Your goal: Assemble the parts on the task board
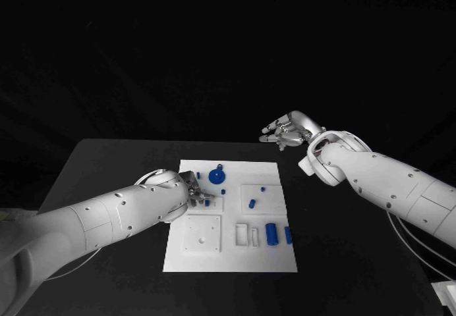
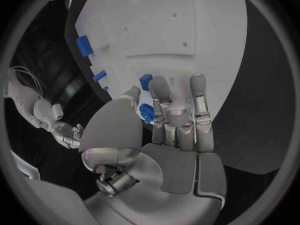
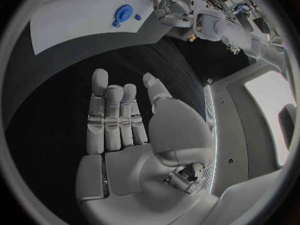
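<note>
Hovering over task board [image 1: 228, 260] left edge: left hand [image 1: 195, 191], fingers extended, nothing gripped, blue part [image 2: 147, 113] just beside fingertips. Nearer by far than right hand [image 1: 288, 129], open and empty, well apart beyond board's far right corner.

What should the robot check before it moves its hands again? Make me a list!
1. Left hand over the task board: ok, it sits above the board's left side.
2. Left hand holding a part: cannot tell. In the left wrist view a small blue part sits right by its fingers, but a grip is not plain.
3. Right hand free: ok, fingers spread, nothing in it.
4. Right hand out of the way: ok, it hangs off the board, beyond its far right corner.
5. Round blue part in place on the board: ok, it lies near the far edge.
6. Blue parts near the front: ok, on the board, untouched.
</note>
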Controlling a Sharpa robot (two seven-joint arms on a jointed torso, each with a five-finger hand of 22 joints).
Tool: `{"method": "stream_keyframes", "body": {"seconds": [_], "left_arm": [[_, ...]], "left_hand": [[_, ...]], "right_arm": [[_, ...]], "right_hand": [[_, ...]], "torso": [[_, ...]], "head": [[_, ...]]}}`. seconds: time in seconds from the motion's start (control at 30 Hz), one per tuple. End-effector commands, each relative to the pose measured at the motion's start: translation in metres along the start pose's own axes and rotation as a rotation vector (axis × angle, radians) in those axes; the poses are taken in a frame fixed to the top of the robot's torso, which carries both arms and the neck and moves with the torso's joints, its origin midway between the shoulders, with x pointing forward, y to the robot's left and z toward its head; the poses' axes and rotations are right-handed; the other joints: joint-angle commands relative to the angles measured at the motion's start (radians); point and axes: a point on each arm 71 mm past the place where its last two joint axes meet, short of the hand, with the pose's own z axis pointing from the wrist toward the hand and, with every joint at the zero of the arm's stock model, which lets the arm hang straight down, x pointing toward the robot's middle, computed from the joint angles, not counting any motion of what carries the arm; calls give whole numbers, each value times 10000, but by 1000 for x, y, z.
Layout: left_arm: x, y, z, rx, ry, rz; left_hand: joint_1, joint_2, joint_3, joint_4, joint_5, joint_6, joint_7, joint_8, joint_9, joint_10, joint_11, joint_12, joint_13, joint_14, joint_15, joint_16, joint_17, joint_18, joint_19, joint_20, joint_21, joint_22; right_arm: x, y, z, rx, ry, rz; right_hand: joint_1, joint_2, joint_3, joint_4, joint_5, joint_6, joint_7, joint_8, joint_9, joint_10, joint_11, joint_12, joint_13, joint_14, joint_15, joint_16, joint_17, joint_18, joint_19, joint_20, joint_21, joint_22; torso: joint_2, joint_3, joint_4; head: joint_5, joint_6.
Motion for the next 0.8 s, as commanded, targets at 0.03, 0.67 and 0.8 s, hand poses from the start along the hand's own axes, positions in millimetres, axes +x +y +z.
{"method": "stream_keyframes", "body": {"seconds": [0.03, 0.67, 0.8], "left_arm": [[-6, -2, -3, 168, 6, -246], [-96, 14, -20, 250, 595, -2907], [-105, 17, -14, 120, 688, -3042]], "left_hand": [[-17, -12, 9, 31, -32, -27, 70, -74, -38, 472, 52, -83, -12, -87, 29, -80, -72, -178, -14, -135, -43, 160], [433, 1695, -796, -2214, 1023, -1855, 1091, -2422, -3833, -704, 531, -808, 125, -1260, 300, -768, -2195, -972, -331, -605, -1148, -107], [386, 1903, -1007, -2441, 1052, -1904, 1108, -2233, -4500, -742, 532, -771, 141, -1321, 321, -609, -2417, -970, -264, -594, -1331, 26]], "right_arm": [[0, -1, -1, -78, 63, 43], [-6, -9, -2, 134, -116, 41], [-5, -8, -1, 105, -113, 67]], "right_hand": [[-105, 21, -72, 9, 58, 10, 0, -55, 5, 7, -50, -49, -9, -59, -20, 8, -10, -23, 80, -15, -61, 19], [-48, 0, -128, 71, 52, -409, 107, -54, -5, 27, 2, -29, -9, -46, 10, 29, -6, 9, 111, 14, -99, 82], [-96, 10, -154, 127, 51, -457, 113, -52, -4, 34, 9, -23, -9, -42, 17, 32, -7, 15, 117, 20, -106, 94]], "torso": [[-12, -4, 5], [43, -40, -22], [79, -59, -40]], "head": [[28, 79], [197, 525], [247, 566]]}}
